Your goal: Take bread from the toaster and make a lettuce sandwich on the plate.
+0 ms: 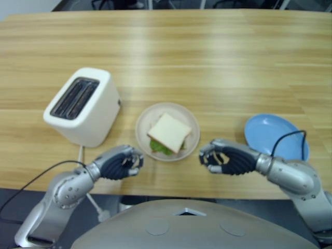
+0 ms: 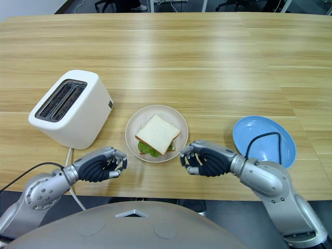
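Sandwich sits on the plate, a bread slice on top with lettuce poking out at its near edge, so judge the build as done or nearly so. The slice is close to square and turned so one corner points away from you; it has no real long axis to line up on. It lies ahead of and between your two hands. From your left hand it is forward and to the right; from your right hand, forward and to the left. Both hands sit just beside the plate's near rim, about equally close, fingers curled and holding nothing. Farther out, the toaster stands left of the plate, its slots looking empty, and a blue plate lies to the right.
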`<state>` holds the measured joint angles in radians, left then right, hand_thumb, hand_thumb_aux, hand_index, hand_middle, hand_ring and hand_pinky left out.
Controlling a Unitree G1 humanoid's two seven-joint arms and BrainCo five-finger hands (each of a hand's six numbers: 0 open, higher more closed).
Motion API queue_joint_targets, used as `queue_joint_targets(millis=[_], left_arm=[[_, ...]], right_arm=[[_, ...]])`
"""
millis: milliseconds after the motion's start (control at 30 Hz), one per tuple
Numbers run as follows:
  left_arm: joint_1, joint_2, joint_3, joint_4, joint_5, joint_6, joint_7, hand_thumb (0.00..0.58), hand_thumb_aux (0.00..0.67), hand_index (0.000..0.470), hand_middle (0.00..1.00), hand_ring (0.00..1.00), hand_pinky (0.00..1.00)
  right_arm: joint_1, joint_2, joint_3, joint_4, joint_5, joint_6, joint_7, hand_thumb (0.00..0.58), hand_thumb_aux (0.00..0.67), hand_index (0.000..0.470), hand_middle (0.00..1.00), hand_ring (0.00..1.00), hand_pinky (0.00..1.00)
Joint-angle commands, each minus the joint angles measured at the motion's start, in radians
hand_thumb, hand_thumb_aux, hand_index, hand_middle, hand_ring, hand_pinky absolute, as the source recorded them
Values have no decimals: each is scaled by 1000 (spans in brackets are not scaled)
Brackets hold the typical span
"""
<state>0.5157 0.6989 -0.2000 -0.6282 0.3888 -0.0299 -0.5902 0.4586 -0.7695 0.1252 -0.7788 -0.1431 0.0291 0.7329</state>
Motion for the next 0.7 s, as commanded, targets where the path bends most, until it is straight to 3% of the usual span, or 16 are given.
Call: queue_joint_targets(millis=[33, 133, 167, 267, 300, 333, 567, 600, 700], left_arm=[[-63, -7, -82, 77, 70, -7, -25, 580, 670, 460, 1000, 1000, 1000], [-125, -35, -119, 125, 106, 0, -12, 580, 670, 460, 1000, 1000, 1000], [-143, -44, -130, 138, 116, 2, -11, 580, 670, 460, 1000, 1000, 1000], [-191, -69, -164, 184, 146, 2, -7, 580, 670, 460, 1000, 1000, 1000], [-206, -76, -173, 201, 155, 2, -3, 580, 670, 460, 1000, 1000, 1000], [-225, -83, -181, 220, 175, 4, 5, 580, 670, 460, 1000, 1000, 1000], [-309, -109, -187, 316, 220, 11, 43, 580, 670, 460, 1000, 1000, 1000], [-316, -111, -187, 324, 224, 12, 48, 580, 670, 460, 1000, 1000, 1000], [-341, -122, -190, 353, 228, 12, 61, 580, 670, 460, 1000, 1000, 1000]], right_arm=[[-33, 22, 125, 65, -81, 11, 12, 580, 670, 460, 937, 937, 937], [-60, 42, 200, 158, -131, -6, 3, 580, 670, 460, 929, 929, 929], [-74, 50, 230, 211, -161, -19, -4, 580, 670, 460, 855, 855, 855], [-106, 69, 283, 326, -218, -52, -26, 580, 670, 460, 843, 843, 843], [-118, 76, 294, 360, -228, -63, -35, 580, 670, 460, 741, 741, 741], [-138, 85, 304, 404, -246, -74, -50, 580, 670, 460, 714, 714, 714], [-268, 128, 300, 606, -288, -128, -125, 580, 670, 460, 627, 627, 627], [-293, 136, 295, 638, -291, -135, -138, 580, 670, 460, 498, 498, 498], [-372, 168, 292, 739, -290, -158, -173, 580, 670, 460, 471, 471, 471]])
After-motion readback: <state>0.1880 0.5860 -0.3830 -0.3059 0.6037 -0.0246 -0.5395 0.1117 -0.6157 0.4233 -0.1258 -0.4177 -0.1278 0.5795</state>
